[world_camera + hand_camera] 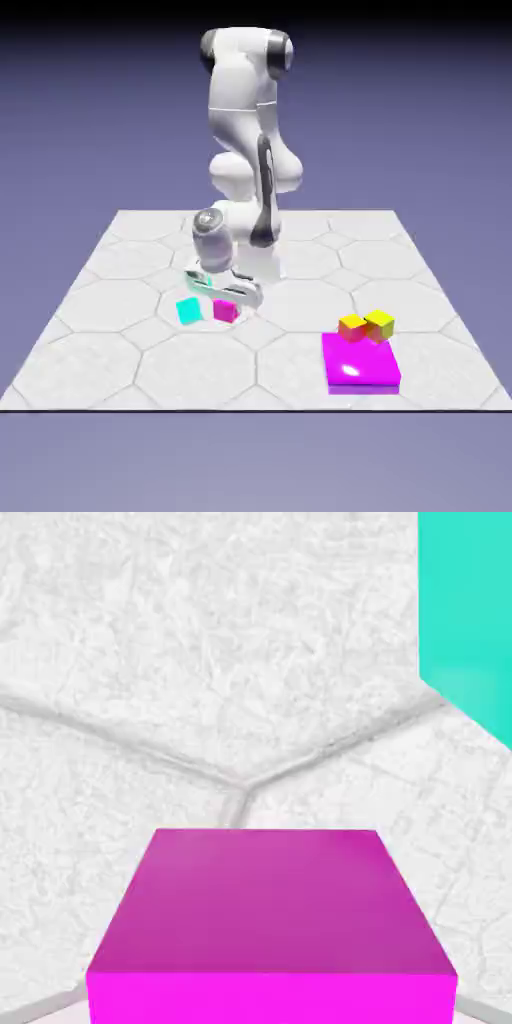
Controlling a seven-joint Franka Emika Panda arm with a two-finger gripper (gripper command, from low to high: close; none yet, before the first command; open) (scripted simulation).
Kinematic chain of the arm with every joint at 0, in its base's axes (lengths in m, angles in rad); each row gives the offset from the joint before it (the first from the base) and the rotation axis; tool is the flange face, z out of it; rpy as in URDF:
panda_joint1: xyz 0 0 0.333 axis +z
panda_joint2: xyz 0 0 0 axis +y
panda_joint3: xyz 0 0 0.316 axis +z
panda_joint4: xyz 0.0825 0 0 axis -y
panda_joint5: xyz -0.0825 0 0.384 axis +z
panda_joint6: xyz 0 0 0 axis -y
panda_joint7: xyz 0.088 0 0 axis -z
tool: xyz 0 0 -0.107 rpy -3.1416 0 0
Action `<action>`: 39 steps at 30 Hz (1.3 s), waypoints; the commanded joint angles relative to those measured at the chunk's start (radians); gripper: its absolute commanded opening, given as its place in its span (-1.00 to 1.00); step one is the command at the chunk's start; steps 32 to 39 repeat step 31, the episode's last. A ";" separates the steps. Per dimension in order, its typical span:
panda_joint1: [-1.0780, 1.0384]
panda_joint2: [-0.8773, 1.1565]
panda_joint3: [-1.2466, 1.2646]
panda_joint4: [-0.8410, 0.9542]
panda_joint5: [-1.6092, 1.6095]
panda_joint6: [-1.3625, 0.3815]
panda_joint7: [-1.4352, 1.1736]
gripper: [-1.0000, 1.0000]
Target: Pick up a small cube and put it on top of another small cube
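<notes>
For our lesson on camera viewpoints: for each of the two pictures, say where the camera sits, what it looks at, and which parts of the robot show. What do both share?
Exterior view: fixed, outside the robot, above the table; shows the whole white arm, its hand low over the small cubes.
Hand view: on the hand, looking down at the table; no fingers visible.
Shared: the magenta cube and the cyan cube.
</notes>
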 commanded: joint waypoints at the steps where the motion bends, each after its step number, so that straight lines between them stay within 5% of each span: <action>1: 0.014 -0.036 -0.025 -0.001 -0.034 -0.034 0.023 -1.00; 22: 0.447 0.177 0.615 0.678 -0.257 -0.459 -0.680 -1.00; 27: 0.441 0.289 0.589 0.612 -0.339 -0.292 -0.620 -1.00; 28: 0.441 0.289 0.589 0.612 -0.339 -0.292 -0.620 1.00; 39: 0.445 0.231 0.603 0.646 -0.296 -0.379 -0.651 1.00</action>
